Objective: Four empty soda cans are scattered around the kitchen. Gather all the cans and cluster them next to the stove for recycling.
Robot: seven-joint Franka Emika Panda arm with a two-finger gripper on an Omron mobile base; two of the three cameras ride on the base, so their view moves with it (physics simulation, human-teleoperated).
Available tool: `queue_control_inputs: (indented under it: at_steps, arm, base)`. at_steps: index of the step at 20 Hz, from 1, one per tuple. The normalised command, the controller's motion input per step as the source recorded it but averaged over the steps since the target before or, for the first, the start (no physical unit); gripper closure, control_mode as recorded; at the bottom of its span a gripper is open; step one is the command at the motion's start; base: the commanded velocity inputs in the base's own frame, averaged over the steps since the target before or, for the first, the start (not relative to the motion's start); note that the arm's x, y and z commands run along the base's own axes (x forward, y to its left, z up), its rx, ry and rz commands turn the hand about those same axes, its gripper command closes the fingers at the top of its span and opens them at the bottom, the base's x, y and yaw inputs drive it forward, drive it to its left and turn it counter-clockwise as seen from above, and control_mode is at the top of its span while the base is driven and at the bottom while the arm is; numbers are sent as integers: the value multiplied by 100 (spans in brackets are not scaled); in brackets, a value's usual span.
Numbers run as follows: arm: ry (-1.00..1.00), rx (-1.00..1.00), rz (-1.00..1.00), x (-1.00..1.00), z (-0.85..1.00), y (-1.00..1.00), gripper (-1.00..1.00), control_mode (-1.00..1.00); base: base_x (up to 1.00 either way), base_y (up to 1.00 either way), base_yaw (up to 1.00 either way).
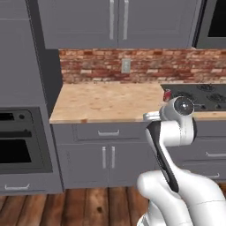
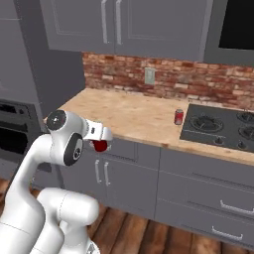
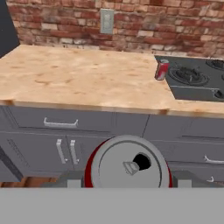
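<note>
your gripper (image 2: 101, 144) is gripping a red soda can (image 3: 127, 164) while another can (image 2: 179, 117) is standing beside the stove (image 2: 223, 126)

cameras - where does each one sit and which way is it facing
Left base view: behind the arm's left, facing the wooden counter; white arm lower right.
Right base view: behind its right, facing the stove; arm lower left, gripper holding a red can.
Hand view: on the hand, looking over the held can's top at the counter.
Shared: a second can standing beside the stove, and the brick wall.
</note>
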Motion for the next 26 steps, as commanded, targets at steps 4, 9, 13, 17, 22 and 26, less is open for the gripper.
queue_control_inputs:
  at_steps: [4, 9, 13, 17, 22, 26]
  arm:
    - [0, 0, 0, 0, 0, 0, 100, 100]
    - [0, 0, 0, 0, 0, 0, 100, 100]
    - [0, 0, 0, 0, 0, 0, 100, 100]
    - [0, 0, 0, 0, 0, 0, 100, 100]
    - [0, 0, 0, 0, 0, 0, 100, 100]
    - [0, 0, 0, 0, 0, 0, 100, 100]
  base:
    - [78, 12, -6]
    - [56, -5, -1]
    - [46, -16, 0]
    - [46, -11, 0]
    - [52, -19, 0]
    - [35, -22, 0]
